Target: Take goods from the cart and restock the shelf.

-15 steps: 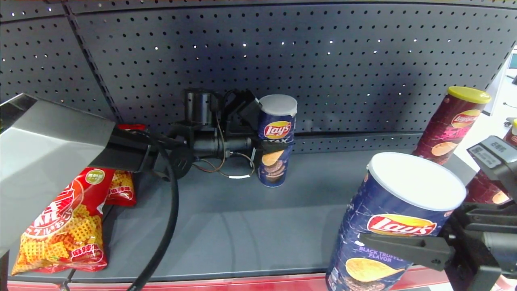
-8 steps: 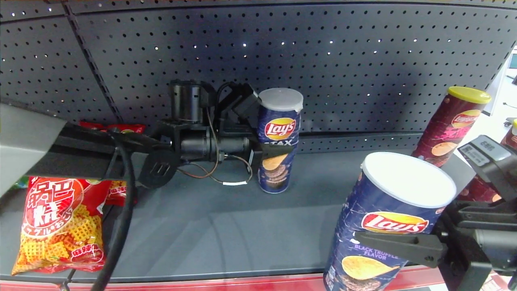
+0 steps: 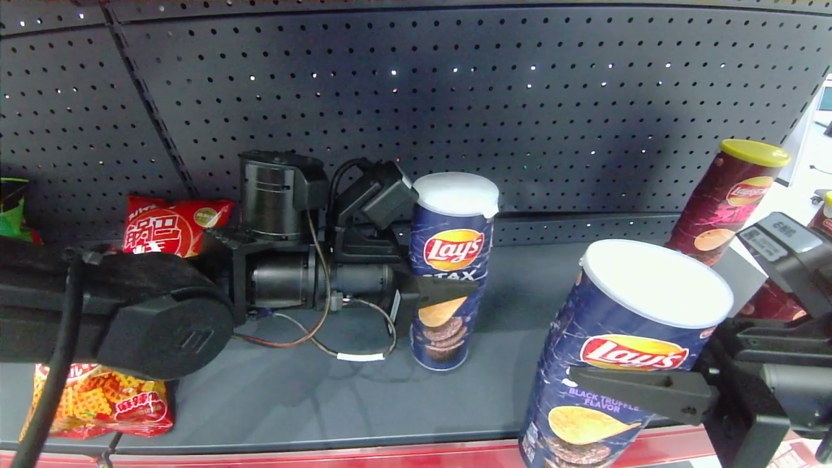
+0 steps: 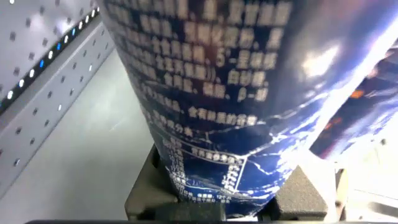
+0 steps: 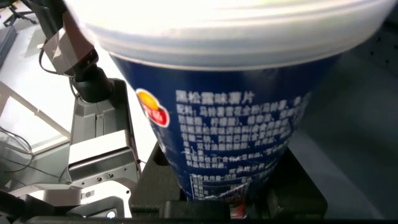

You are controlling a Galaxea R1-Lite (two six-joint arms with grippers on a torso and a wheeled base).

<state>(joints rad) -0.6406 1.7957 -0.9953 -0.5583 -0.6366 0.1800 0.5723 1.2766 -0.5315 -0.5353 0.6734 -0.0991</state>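
Gripping, left: the left pincer [image 3: 446, 294] is closed at mid-height on a dark blue chip can [image 3: 454, 250], which stands upright over the middle of the shelf [image 3: 364, 398], its base at or just above the surface
Gripping, right: the right pincer [image 3: 608, 385] is clamped on a second blue can [image 3: 653, 289], tilted, at the shelf's front right edge
Labels: both cans have white lids, a red and yellow oval logo, a chip picture and rows of small white print on the back
Surface: grey deck, red front strip [image 3: 390, 455], dark perforated back panel [image 3: 520, 97]
Neighbours: maroon cans [image 3: 728, 195] with yellow lids at right; red snack bags [image 3: 172, 224] at left
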